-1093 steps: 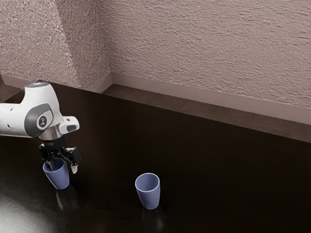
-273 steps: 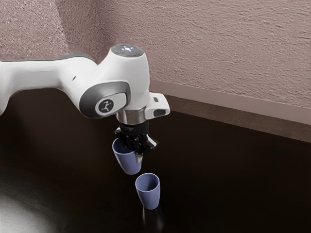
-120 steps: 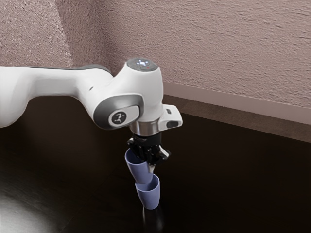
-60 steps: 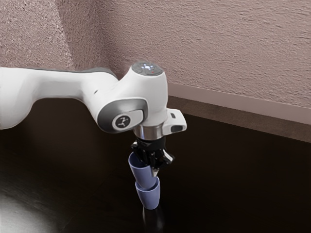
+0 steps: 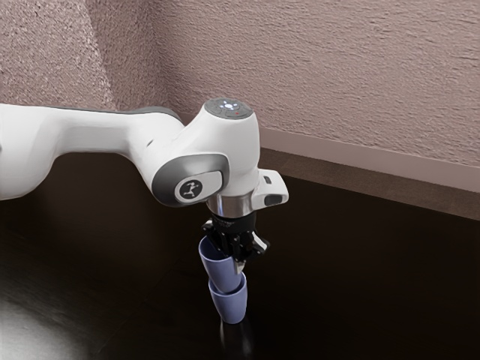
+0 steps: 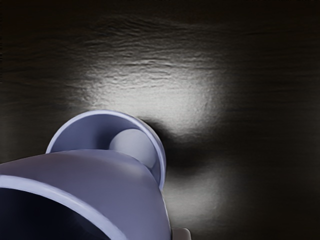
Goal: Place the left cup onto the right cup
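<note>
Two blue-grey cups are nested on the dark table. The lower cup (image 5: 230,301) stands upright at the front middle of the exterior view. The upper cup (image 5: 214,266) leans toward the exterior view's left, its base inside the lower cup's mouth. My gripper (image 5: 235,253) is shut on the upper cup's rim, directly below the white wrist. In the wrist view the held cup (image 6: 85,195) looms large and blurred under the hand, with the lower cup's rim (image 6: 150,135) just beyond it.
The dark glossy table (image 5: 360,285) spreads wide on all sides of the cups. A textured pinkish wall (image 5: 360,75) with a baseboard ledge runs along the back. My white arm (image 5: 90,150) stretches in from the exterior view's left.
My hand carried the left cup from the exterior view's left over to the right cup and lowered it into that cup's mouth. Over the last half second it barely moved.
</note>
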### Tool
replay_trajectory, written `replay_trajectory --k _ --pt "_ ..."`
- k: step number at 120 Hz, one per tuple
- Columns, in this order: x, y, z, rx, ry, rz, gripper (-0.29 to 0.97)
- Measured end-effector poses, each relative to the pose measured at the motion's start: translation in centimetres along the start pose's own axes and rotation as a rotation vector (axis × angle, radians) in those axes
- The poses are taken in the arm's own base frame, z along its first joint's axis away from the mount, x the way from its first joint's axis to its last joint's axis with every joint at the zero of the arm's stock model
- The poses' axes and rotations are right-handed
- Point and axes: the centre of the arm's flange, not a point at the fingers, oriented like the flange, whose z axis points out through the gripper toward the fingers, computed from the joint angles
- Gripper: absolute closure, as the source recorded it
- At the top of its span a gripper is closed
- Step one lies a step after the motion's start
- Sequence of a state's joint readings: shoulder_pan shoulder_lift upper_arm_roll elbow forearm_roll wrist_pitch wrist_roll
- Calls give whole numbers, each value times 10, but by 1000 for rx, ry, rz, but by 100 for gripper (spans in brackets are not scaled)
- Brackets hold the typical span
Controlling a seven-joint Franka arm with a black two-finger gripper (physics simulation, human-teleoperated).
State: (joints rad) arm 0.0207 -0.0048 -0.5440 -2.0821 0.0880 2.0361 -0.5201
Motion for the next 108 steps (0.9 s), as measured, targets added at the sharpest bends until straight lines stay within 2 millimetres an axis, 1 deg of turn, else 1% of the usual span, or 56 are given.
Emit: replay_trajectory --k 44,61,108 --pt "6 -2 -1 3 7 -2 78" --pt "12 -2 -2 1 12 -1 78" --pt "19 -12 5 1 10 -19 78"
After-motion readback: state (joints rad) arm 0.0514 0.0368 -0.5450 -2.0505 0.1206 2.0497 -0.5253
